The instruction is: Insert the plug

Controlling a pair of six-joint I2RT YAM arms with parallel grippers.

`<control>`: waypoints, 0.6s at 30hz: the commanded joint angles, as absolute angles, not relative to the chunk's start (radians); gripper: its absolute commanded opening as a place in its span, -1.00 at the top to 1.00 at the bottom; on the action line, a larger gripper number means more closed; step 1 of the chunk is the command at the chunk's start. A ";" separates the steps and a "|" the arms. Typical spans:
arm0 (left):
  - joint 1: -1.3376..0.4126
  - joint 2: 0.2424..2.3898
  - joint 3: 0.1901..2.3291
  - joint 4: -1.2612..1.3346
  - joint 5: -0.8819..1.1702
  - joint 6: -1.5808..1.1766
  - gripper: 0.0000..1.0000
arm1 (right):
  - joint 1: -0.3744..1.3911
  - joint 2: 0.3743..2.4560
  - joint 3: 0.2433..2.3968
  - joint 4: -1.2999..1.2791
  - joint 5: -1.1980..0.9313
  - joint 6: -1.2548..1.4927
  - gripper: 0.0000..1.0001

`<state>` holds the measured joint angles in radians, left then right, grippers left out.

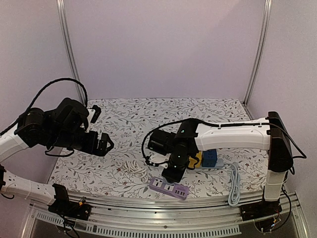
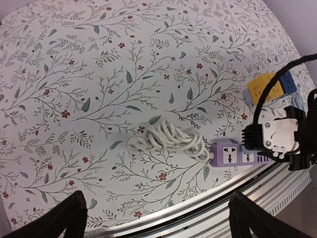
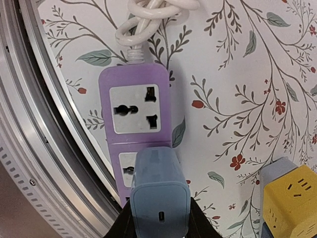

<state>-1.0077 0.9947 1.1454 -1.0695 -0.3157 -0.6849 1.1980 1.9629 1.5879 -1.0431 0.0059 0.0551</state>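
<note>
A purple power strip (image 3: 134,116) lies near the table's front edge; it also shows in the top view (image 1: 169,188) and in the left wrist view (image 2: 233,154). My right gripper (image 3: 159,218) is shut on a blue-grey plug adapter (image 3: 157,193) and holds it over the strip's second socket; whether the plug touches the socket is hidden. The right gripper (image 1: 174,171) stands just above the strip in the top view. My left gripper (image 1: 104,144) is open and empty, held above the table's left side, its fingers (image 2: 69,218) wide apart.
A coiled white cord (image 2: 171,137) runs from the strip's left end, with its round plug (image 2: 134,146) beside it. A yellow and blue cube socket (image 1: 208,158) sits right of the strip. A grey cable (image 1: 234,184) lies at the right front. The metal rail (image 1: 163,208) borders the front edge.
</note>
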 commanded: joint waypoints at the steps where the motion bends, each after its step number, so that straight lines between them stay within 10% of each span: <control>1: -0.996 1.010 1.156 -1.097 -0.300 -0.674 -0.99 | 1.203 1.977 1.547 -1.048 0.061 0.059 1.00; 18: -0.996 1.032 1.170 -1.104 -0.303 -0.670 -0.99 | 1.204 1.919 1.493 -1.036 0.061 0.086 1.00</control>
<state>-1.0077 1.0256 1.1496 -1.0836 -0.3031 -0.6800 1.1995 1.9202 1.5299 -1.0206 0.0483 0.0662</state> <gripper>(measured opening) 0.995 0.280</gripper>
